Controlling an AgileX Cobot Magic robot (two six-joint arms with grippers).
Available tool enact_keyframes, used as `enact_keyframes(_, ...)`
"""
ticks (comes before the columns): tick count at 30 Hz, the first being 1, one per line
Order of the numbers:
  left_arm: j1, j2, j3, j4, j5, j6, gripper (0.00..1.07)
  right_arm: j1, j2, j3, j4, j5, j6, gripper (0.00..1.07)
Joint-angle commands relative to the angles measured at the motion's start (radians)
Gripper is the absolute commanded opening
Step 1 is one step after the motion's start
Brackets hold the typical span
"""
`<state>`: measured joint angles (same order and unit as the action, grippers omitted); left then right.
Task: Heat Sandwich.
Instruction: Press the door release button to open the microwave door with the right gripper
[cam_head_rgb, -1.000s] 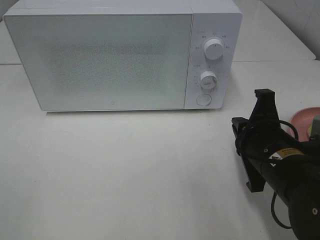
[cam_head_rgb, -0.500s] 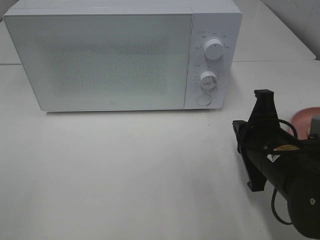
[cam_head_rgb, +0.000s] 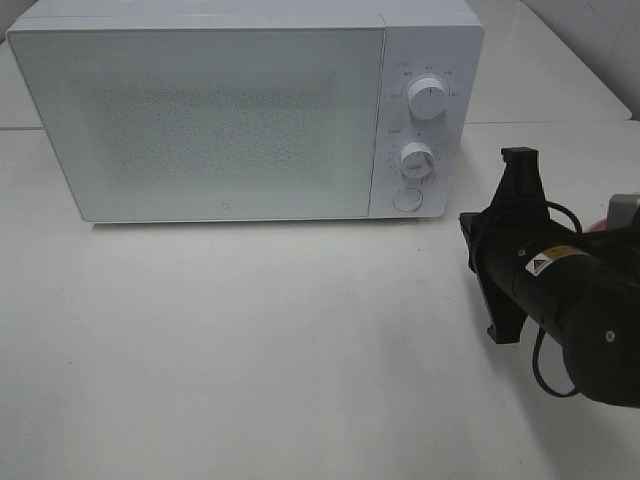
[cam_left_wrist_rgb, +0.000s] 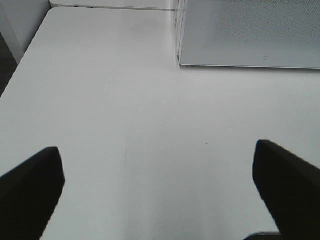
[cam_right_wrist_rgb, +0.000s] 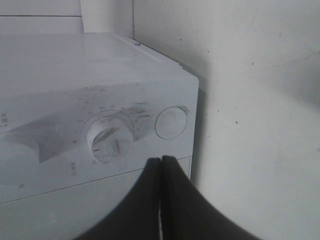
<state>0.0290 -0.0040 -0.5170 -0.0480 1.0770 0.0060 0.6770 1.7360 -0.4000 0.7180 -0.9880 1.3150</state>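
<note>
Microwave door (cam_head_rgb: 220, 120) closed, heating not begun. Your right gripper (cam_right_wrist_rgb: 161, 165), pinched empty, faces its button (cam_right_wrist_rgb: 170, 122); left gripper (cam_left_wrist_rgb: 156, 150) spread wide, empty.

White microwave (cam_head_rgb: 200, 120) on white table (cam_head_rgb: 250, 350), door shut; upper dial (cam_head_rgb: 428, 100), lower dial (cam_head_rgb: 417, 160), round button (cam_head_rgb: 407, 200) beneath.

Microwave (cam_head_rgb: 250, 12) is set at the back of the table (cam_head_rgb: 250, 350), door (cam_head_rgb: 200, 120) facing front. Control panel (cam_head_rgb: 450, 60) is placed right of the door, with the upper knob (cam_head_rgb: 428, 100) on top, the lower knob (cam_head_rgb: 417, 160) beneath it and the round button (cam_head_rgb: 406, 200) lowest. Right arm (cam_head_rgb: 565, 295) is positioned over the table's right side, in front of and right of the panel, apart from it. Right gripper (cam_right_wrist_rgb: 161, 162) is aimed at the panel, near the button. Left gripper (cam_left_wrist_rgb: 160, 192) is held above the table, with the door's lower corner ahead.
</note>
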Motion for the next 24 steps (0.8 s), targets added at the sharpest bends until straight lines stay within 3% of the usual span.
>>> enact_keyframes(1,0.003,-0.02,0.001,-0.005,-0.011,-0.006,0.98,-0.025,0.041,-0.041,-0.057,0.011,-0.001,0.0)
enact_keyframes(24,0.003,-0.02,0.001,-0.005,-0.011,-0.006,0.98,-0.061,0.278,-0.269,-0.109,0.039,0.043,0.0)
